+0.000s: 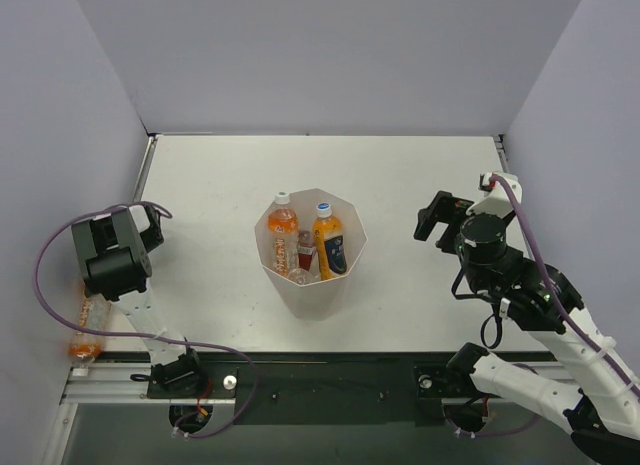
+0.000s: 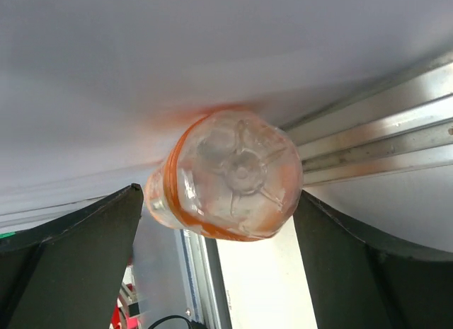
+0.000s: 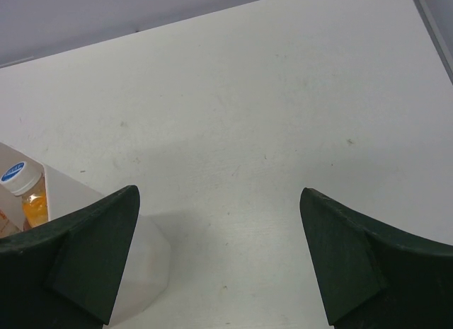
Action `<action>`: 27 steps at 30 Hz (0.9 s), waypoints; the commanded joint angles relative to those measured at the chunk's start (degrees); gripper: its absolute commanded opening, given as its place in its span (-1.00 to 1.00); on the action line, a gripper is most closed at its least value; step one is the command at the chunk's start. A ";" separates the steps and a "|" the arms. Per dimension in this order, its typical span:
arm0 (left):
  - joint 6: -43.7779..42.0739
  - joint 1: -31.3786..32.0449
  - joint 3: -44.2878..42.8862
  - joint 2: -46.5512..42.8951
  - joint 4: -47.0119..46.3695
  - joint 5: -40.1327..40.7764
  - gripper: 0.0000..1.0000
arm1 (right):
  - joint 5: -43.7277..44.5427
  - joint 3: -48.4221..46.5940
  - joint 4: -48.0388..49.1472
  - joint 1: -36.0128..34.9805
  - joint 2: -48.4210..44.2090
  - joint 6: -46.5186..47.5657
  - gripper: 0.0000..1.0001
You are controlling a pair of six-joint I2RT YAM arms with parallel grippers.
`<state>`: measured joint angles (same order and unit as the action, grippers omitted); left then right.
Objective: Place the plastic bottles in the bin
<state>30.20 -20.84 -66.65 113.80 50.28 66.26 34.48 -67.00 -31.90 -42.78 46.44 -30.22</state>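
The white faceted bin [image 1: 335,275] stands mid-table and holds three plastic bottles: an orange one [image 1: 283,225], a dark-blue-labelled one [image 1: 329,243] and a red-capped one [image 1: 305,247]. Another plastic bottle [image 1: 88,325] with orange liquid is at the far left by the wall, under my left arm. In the left wrist view its clear base [image 2: 233,177] faces the camera between my left gripper's [image 2: 219,191] fingers, which are wide open. My right gripper [image 1: 432,217] is open and empty, right of the bin; it also shows in the right wrist view [image 3: 219,194].
Grey walls close in on the left, back and right. An aluminium rail [image 2: 382,141] runs along the table's left edge and another along the front [image 1: 300,370]. The bin's corner [image 3: 106,230] and a bottle cap [image 3: 15,175] show at left in the right wrist view.
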 commanded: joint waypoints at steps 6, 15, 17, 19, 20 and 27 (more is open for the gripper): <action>6.37 3.88 -2.87 -0.07 4.39 9.78 0.95 | -0.82 1.08 1.66 0.25 0.23 -1.86 0.80; 6.72 3.44 -1.82 1.16 4.31 8.10 0.95 | -0.99 1.96 1.58 0.33 -0.64 -2.30 0.79; 4.70 3.35 -0.94 0.81 2.29 6.61 0.95 | -1.43 1.96 1.32 0.33 -0.73 -2.56 0.79; 4.43 3.44 -0.67 0.99 2.01 5.46 0.94 | -2.39 2.66 1.23 0.25 -1.00 -3.62 0.79; 4.61 3.44 -0.67 1.25 2.10 4.94 0.95 | -2.66 2.84 1.23 0.25 -1.17 -4.32 0.79; 5.49 2.91 -0.67 2.30 3.07 5.20 0.95 | -3.72 3.81 1.23 0.33 -1.26 -4.85 0.79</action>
<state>35.29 -17.12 -67.31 115.24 53.34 71.46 30.79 -63.57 -31.48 -42.78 45.30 -34.41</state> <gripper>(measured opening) 0.972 0.898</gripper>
